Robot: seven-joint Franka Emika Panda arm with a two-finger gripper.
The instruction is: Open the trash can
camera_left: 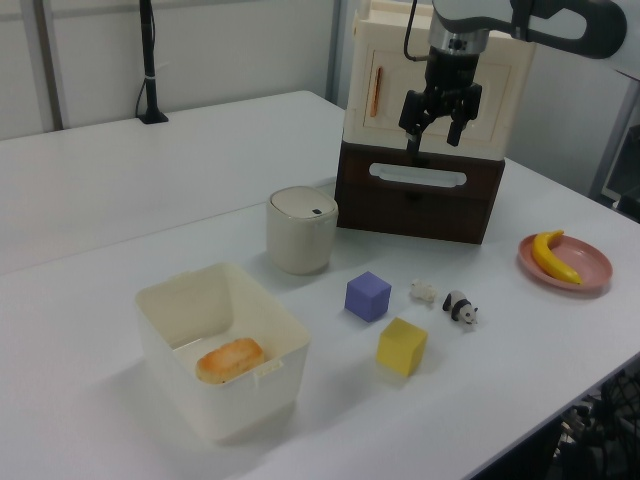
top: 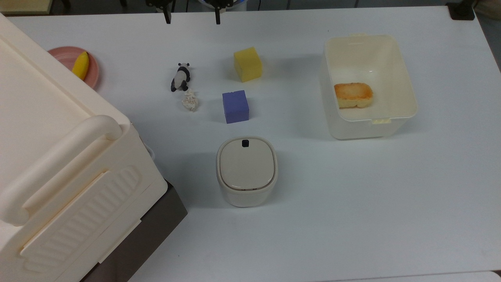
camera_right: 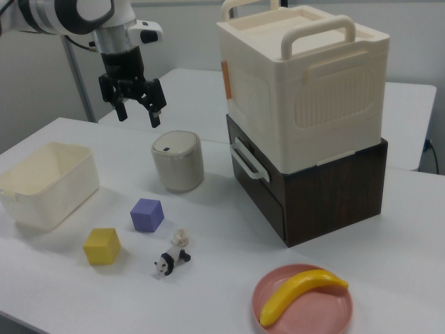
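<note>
Tool (camera_right: 136, 110): raised well above the bench (top: 352, 196), fingers spread, grasping nothing. Trash can (top: 246, 171): lid shut; likely light, stiff, smooth plastic that may slide, so press the black button (top: 245, 143) straight down.

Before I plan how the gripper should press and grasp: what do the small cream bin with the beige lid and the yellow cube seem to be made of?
The small cream bin looks like smooth moulded plastic: rounded corners, even matte sheen, a flat beige lid with a black button. The yellow cube looks like soft foam or sponge, judging by its dull surface and slightly uneven edges, though that is uncertain.
</note>
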